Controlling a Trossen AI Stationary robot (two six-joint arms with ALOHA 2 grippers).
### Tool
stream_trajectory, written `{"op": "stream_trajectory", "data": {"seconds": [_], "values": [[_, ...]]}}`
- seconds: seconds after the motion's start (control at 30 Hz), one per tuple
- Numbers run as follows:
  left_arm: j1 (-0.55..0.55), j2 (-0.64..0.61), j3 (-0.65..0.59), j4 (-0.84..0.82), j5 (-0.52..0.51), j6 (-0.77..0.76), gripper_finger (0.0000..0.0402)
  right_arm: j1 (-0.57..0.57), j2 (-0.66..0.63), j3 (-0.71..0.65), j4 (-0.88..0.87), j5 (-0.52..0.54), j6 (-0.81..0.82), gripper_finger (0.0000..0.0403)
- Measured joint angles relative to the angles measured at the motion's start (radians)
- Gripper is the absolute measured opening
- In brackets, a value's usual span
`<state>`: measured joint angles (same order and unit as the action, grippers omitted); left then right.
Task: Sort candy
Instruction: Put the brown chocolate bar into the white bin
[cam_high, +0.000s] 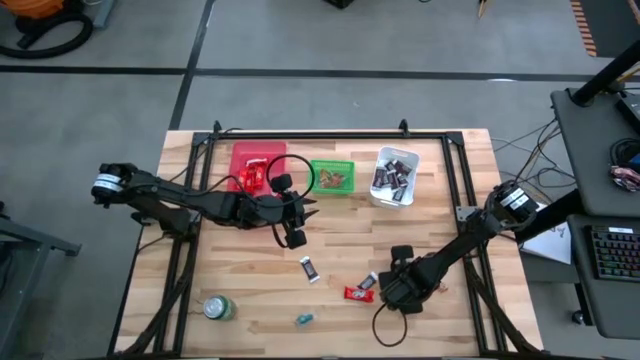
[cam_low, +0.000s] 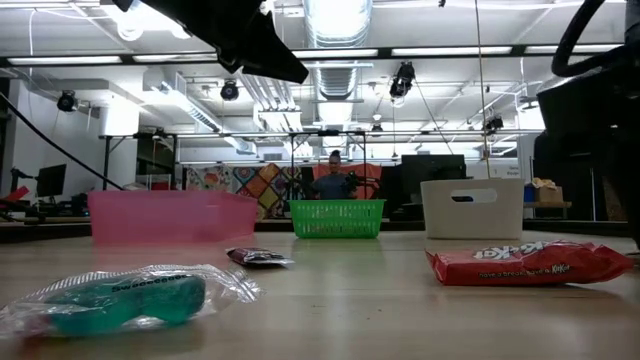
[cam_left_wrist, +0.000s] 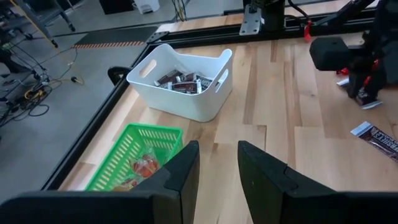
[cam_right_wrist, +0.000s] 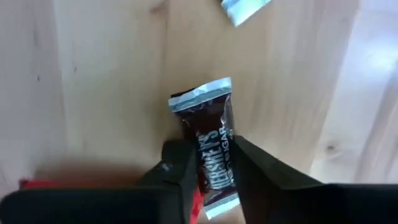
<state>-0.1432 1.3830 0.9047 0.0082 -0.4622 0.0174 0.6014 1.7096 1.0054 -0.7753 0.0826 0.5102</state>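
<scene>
My right gripper (cam_high: 383, 290) points down at the near right of the table, shut on a brown-and-silver candy bar (cam_right_wrist: 211, 149) that lies on the wood. A red candy (cam_high: 357, 293) lies right beside it. Another brown candy (cam_high: 310, 268) lies near the table's middle and a teal candy (cam_high: 304, 319) near the front edge. My left gripper (cam_left_wrist: 216, 168) hangs open above the table's middle, with nothing between its fingers. A pink basket (cam_high: 255, 168), a green basket (cam_high: 332, 176) and a white bin (cam_high: 394, 177) with brown candies stand along the far edge. My right gripper pinches the brown bar's two long sides (cam_right_wrist: 227, 158) between its two fingers, on the half toward one silver end. The fingers come from above, pointing down, one on each side of the bar. The bar lies flat on the table.
A round green can (cam_high: 218, 307) stands at the near left. A black metal frame (cam_high: 300, 135) runs around the table's far and side edges. Bare wood lies between the baskets and the loose candies.
</scene>
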Motion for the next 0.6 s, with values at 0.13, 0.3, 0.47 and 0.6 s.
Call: {"op": "stream_trajectory", "data": {"seconds": [0.13,0.3,0.47,0.6], "values": [[0.0,0.0,0.0,0.001,0.0,-0.007,0.0093,-0.01,-0.001,0.0,0.015,0.014,0.001,0.0046],[0.0,0.0,0.0,0.002,0.0,-0.008,0.0093,-0.022,-0.002,0.001,0.024,0.014,-0.011,0.003],[0.0,0.0,0.0,0.002,0.0,-0.008,0.0093,-0.035,-0.019,0.008,0.029,0.011,-0.036,0.0029],[0.0,0.0,0.0,0.003,0.0,-0.01,0.0093,-0.057,-0.073,0.021,0.03,0.03,-0.047,0.0028]]}}
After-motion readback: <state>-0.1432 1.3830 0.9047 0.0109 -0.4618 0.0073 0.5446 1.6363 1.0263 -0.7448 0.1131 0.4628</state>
